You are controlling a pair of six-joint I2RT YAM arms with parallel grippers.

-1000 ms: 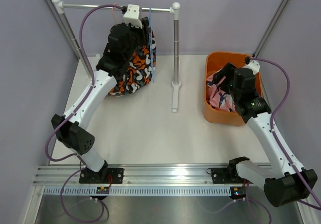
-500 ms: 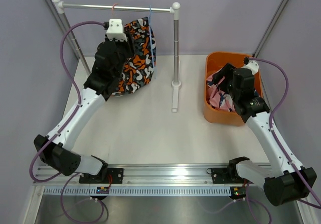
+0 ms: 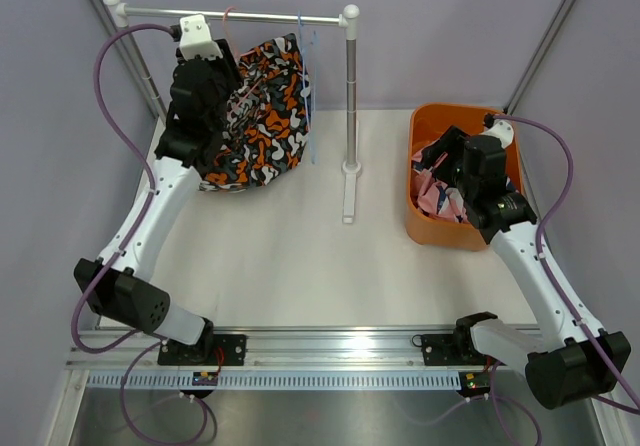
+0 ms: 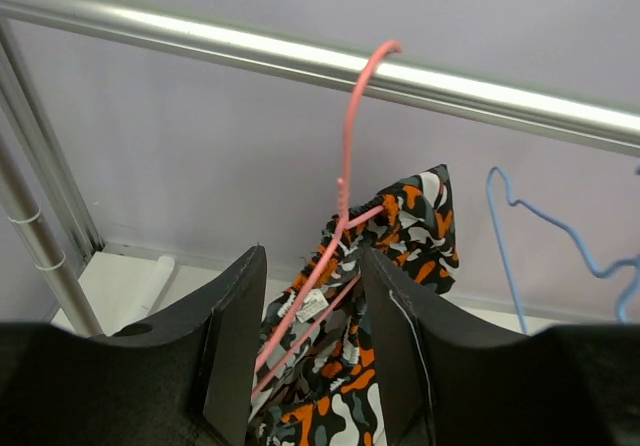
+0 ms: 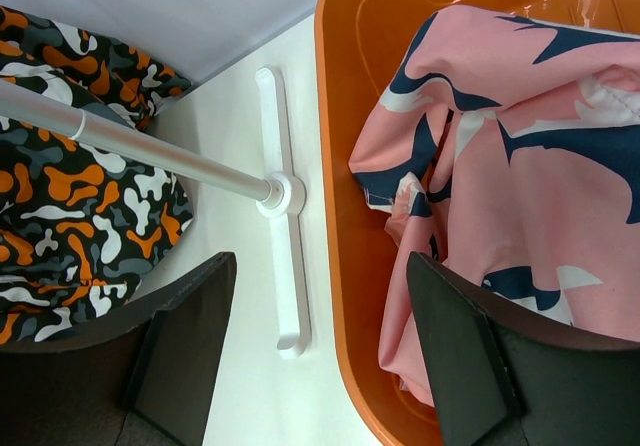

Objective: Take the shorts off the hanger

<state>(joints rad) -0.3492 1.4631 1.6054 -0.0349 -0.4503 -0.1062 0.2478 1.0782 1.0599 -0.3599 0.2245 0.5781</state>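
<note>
The black shorts point(image 3: 262, 116) with orange and white blotches hang from a pink hanger point(image 3: 229, 14) on the metal rail point(image 3: 270, 16). My left gripper point(image 3: 226, 102) is at their left side, high by the rail. In the left wrist view its jaws point(image 4: 310, 266) stand partly open, with the black cloth point(image 4: 345, 366) and the pink hanger wires point(image 4: 345, 166) running between them. The pink shorts point(image 3: 440, 191) with navy blotches lie in the orange bin point(image 3: 420, 228). My right gripper point(image 3: 447, 163) is open and empty above the bin's left rim point(image 5: 340, 136), beside the pink cloth point(image 5: 520, 166).
An empty blue hanger point(image 3: 304, 76) hangs on the rail right of the black shorts, also in the left wrist view point(image 4: 520, 256). The rack's right post point(image 3: 352, 96) and white foot point(image 3: 348, 198) stand between the shorts and the bin. Slanted frame poles stand at both back corners.
My left gripper has swung left along the rail, drawing the black shorts' left side with it. The right arm has stayed still.
</note>
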